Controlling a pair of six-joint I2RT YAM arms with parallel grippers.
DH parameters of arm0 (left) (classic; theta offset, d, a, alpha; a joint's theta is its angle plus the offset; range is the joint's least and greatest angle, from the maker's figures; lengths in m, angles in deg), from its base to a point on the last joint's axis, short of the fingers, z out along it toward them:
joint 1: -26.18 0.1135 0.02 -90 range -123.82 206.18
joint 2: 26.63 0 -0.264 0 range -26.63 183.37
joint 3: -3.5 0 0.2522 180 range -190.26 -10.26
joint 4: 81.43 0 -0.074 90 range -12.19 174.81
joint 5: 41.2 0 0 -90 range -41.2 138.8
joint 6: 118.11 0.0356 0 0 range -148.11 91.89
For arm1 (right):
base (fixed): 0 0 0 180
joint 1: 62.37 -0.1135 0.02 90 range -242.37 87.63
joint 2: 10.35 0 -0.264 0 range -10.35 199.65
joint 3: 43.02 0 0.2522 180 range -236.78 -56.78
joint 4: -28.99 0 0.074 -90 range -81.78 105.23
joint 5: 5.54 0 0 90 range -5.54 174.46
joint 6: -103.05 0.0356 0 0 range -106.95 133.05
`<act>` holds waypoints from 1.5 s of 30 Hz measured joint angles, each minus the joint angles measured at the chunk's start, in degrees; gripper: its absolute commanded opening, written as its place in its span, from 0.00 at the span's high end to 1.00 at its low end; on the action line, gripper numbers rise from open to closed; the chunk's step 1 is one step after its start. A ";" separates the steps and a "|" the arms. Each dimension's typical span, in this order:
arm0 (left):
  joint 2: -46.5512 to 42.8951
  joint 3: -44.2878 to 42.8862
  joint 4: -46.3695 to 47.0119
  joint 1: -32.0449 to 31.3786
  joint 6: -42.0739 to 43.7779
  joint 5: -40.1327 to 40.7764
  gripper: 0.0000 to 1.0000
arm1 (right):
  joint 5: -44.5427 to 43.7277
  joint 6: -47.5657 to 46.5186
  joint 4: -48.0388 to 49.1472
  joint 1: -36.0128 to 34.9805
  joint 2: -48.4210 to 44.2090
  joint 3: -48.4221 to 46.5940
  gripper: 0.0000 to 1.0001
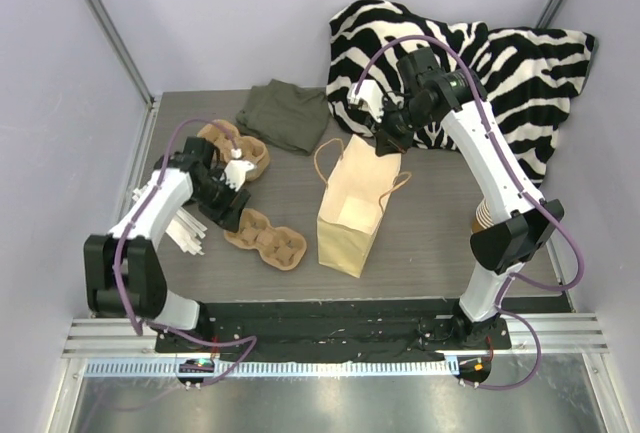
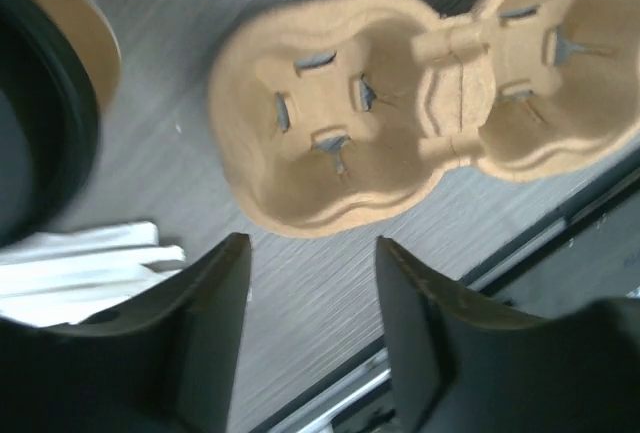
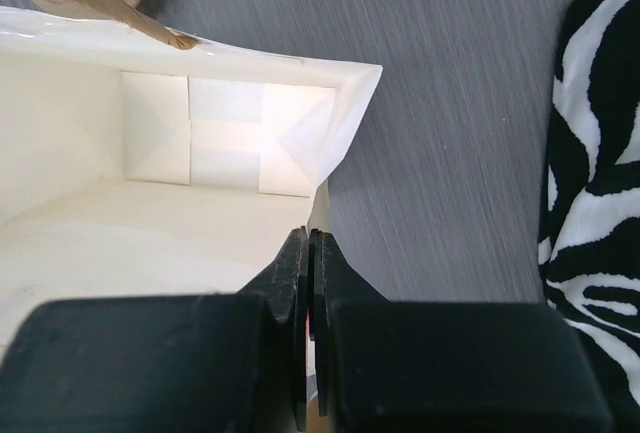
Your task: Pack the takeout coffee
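Grey table (image 1: 430,223) | right gripper (image 3: 310,253) clenched on paper bag (image 3: 150,223) rim: hold mouth wide | left gripper (image 2: 312,248) released above cup carrier (image 2: 340,143): take lidded coffee cup (image 2: 40,123) below lid, upright

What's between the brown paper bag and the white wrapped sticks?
An empty tan pulp two-cup carrier, the left tool hovering near its edge; top view shows it.

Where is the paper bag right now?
In the top view, the brown paper bag stands open mid-table, right of the nearer cup carrier, its far rim pinched by the right gripper.
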 measured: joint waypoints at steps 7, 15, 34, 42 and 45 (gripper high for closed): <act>-9.40 12.59 11.50 0.68 -12.11 1.44 0.40 | -0.11 0.22 0.46 0.00 -0.24 1.29 0.99; -8.70 16.79 21.44 4.50 -21.62 1.18 0.41 | -0.24 0.44 0.57 0.00 -0.48 1.33 0.99; -1.31 17.09 24.96 7.30 -24.28 -2.67 0.53 | -0.57 0.46 0.35 0.00 -0.74 0.70 0.99; -0.33 16.98 24.87 7.37 -24.28 -3.89 0.74 | -0.61 0.44 0.35 0.00 -0.74 0.68 0.99; -0.31 16.96 24.76 7.37 -24.30 -4.61 0.84 | -0.61 0.44 0.33 0.00 -0.74 0.68 0.99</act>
